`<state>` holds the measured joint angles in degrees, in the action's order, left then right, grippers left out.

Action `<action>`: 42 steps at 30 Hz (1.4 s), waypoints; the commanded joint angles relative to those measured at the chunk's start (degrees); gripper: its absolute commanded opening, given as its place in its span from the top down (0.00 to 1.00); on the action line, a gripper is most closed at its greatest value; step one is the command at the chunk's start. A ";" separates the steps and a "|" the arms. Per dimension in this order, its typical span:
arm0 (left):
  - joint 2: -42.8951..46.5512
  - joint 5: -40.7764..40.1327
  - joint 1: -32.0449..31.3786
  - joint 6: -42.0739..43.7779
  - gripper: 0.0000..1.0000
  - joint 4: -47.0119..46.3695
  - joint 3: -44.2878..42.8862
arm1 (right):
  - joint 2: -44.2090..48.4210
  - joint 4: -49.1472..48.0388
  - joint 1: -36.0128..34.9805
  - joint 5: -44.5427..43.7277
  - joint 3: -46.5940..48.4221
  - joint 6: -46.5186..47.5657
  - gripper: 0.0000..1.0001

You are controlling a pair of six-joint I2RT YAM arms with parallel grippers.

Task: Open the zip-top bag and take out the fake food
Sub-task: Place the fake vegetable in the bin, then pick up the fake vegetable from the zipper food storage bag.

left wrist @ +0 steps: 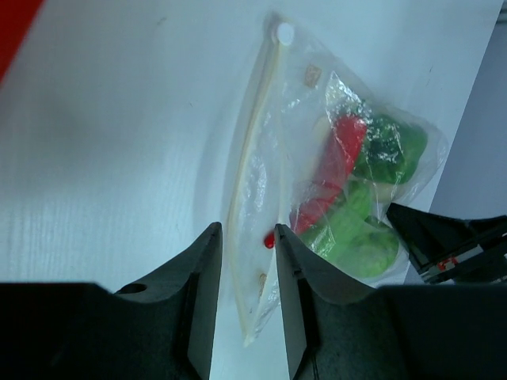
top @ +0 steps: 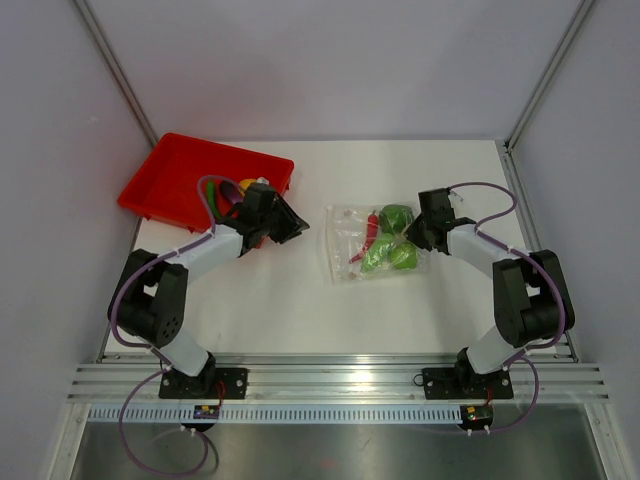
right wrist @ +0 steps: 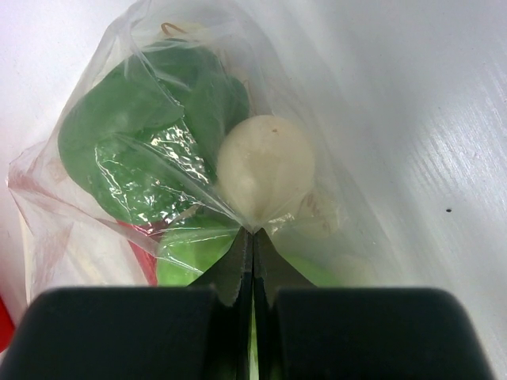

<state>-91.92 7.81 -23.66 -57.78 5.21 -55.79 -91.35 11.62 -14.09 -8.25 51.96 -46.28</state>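
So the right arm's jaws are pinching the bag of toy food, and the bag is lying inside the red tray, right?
Not quite. The right arm's jaws are pinching the zip-top bag, but it lies on the white table, apart from the red tray, not inside it. The top view shows that.

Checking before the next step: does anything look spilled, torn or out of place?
Nothing stands out. The zip-top bag lies on the table, green and red fake food inside it, none spilled; the right pincer pinches its plastic.
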 commanded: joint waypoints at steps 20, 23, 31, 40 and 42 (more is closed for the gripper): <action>-5.99 2.03 -8.59 5.05 0.78 -13.73 5.34 | 2.23 -1.95 0.11 0.78 0.33 0.05 1.00; -6.95 1.85 -8.86 5.57 0.79 -13.57 4.03 | 2.58 -2.12 0.20 0.78 0.15 -0.04 1.00; -11.70 8.08 -8.86 3.55 0.80 -16.02 2.00 | 3.02 -2.39 0.20 1.48 -0.20 -0.30 1.00; -13.46 11.08 -8.86 2.76 0.75 -19.18 1.30 | 2.49 -2.83 0.20 2.19 -0.37 -0.56 1.00; -14.07 11.34 -8.86 2.85 0.74 -19.71 0.86 | 2.49 -2.83 0.20 2.27 -0.46 -0.56 1.00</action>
<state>-104.92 16.53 -32.51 -54.54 -10.15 -52.62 -90.80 10.63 -14.09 -6.74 51.59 -46.33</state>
